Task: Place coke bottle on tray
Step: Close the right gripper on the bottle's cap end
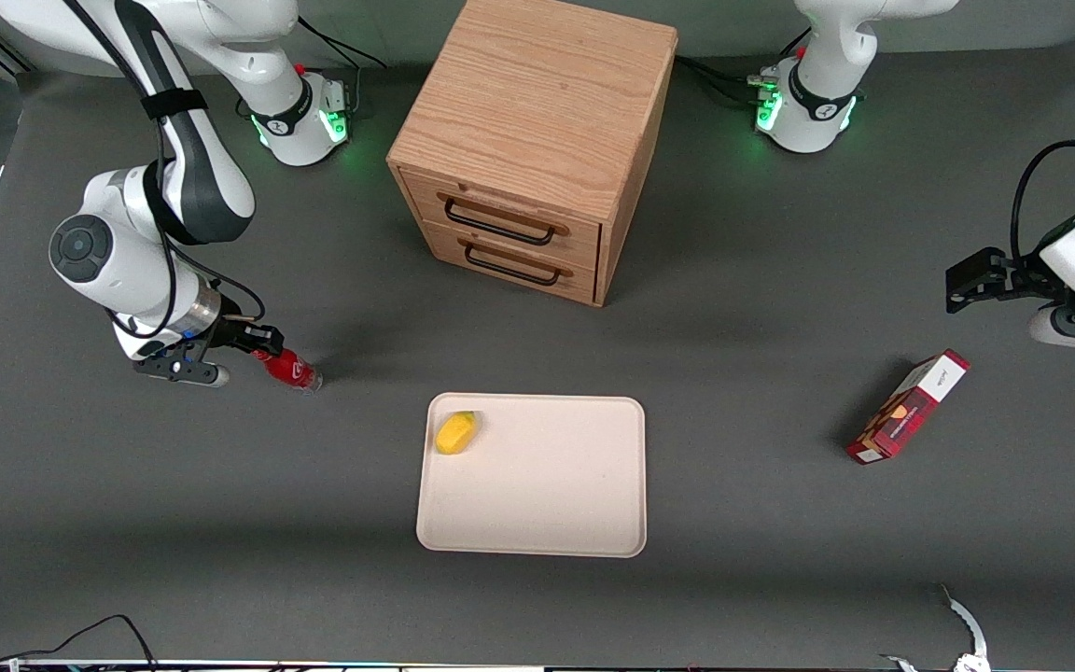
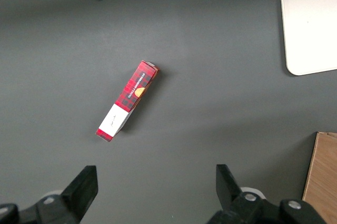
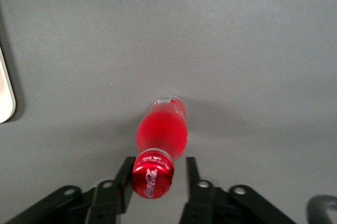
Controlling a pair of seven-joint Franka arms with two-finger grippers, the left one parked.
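The coke bottle, small and red with a red cap, is held tilted above the grey table toward the working arm's end, apart from the tray. In the right wrist view the coke bottle points its lettered cap at the camera. My right gripper is at the cap end; in the right wrist view the gripper is closed on the bottle, with its fingers on either side of the cap. The cream-beige tray lies at the table's middle, its edge showing in the right wrist view.
A yellow object sits in a corner of the tray. A wooden two-drawer cabinet stands farther from the front camera than the tray. A red-and-white carton lies toward the parked arm's end; it also shows in the left wrist view.
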